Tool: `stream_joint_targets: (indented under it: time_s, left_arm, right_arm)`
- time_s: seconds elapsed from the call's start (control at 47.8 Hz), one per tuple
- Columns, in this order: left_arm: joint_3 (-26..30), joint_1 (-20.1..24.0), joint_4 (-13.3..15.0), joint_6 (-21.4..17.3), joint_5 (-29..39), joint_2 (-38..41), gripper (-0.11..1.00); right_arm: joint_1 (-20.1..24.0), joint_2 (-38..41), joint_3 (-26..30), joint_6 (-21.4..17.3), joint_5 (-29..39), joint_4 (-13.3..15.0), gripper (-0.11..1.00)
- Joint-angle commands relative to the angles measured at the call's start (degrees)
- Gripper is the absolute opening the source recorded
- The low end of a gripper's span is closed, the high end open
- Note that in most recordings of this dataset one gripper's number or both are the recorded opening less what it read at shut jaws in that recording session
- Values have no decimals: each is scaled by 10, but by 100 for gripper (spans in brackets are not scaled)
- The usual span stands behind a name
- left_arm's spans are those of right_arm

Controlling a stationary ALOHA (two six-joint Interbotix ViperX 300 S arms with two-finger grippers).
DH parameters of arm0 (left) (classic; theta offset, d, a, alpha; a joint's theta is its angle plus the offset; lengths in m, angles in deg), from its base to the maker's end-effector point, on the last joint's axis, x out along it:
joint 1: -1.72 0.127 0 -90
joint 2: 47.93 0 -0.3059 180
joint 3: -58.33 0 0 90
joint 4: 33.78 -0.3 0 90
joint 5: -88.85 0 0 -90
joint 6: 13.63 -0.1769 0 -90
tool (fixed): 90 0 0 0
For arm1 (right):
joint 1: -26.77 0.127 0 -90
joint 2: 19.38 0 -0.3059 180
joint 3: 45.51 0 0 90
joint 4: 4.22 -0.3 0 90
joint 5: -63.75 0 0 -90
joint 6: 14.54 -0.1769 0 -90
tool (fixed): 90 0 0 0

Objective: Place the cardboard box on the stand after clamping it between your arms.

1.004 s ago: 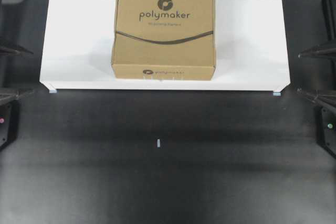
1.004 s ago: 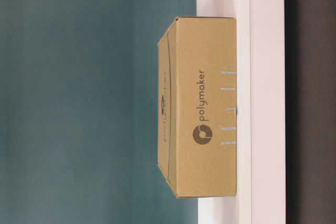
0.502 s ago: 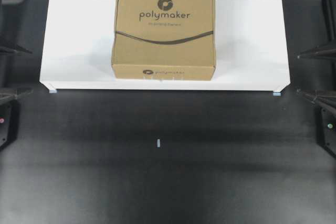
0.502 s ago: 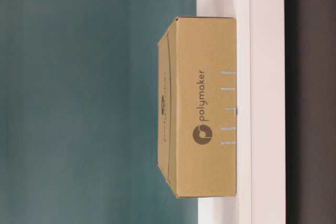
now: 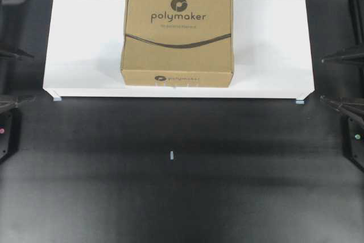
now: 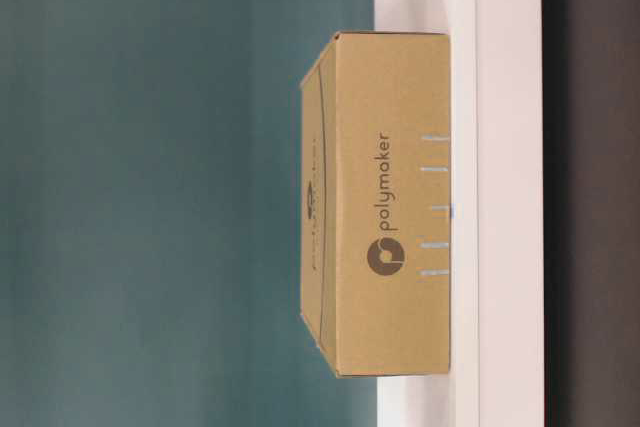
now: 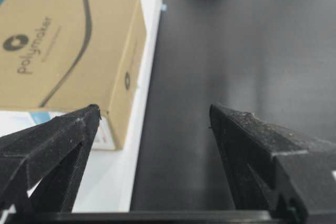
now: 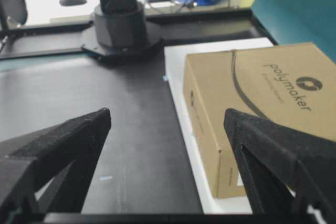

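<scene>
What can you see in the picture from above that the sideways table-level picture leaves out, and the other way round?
Only the overhead view shows the whole wide white stand, the black tabletop and both claws, left claw and right claw, open at the edges, clear of the box. The table-level view shows much more of the teal wall behind. Both show the square brown cardboard box resting on the stand.

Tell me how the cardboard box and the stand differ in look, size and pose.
Colour: the cardboard box is brown with dark polymaker print; the stand is plain white.
Size: the stand is far wider than the box, showing bare surface on both sides of it, while the box stands taller.
Pose: the box rests on top of the stand; the stand sits on the black table on small light-blue feet.
Shared: both are rectangular, and neither is touched by a claw.
</scene>
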Motion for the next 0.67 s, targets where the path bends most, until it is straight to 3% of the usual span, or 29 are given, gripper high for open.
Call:
stream_joint_targets:
  time_s: [0.0, 0.649]
  left_arm:
    - [6, 0, 0, 1, -4, 5, 82]
    - [3, -1, 0, 2, -2, 4, 82]
  right_arm:
    - [3, 2, 2, -4, -5, -1, 84]
    - [3, 1, 1, -4, -11, -1, 84]
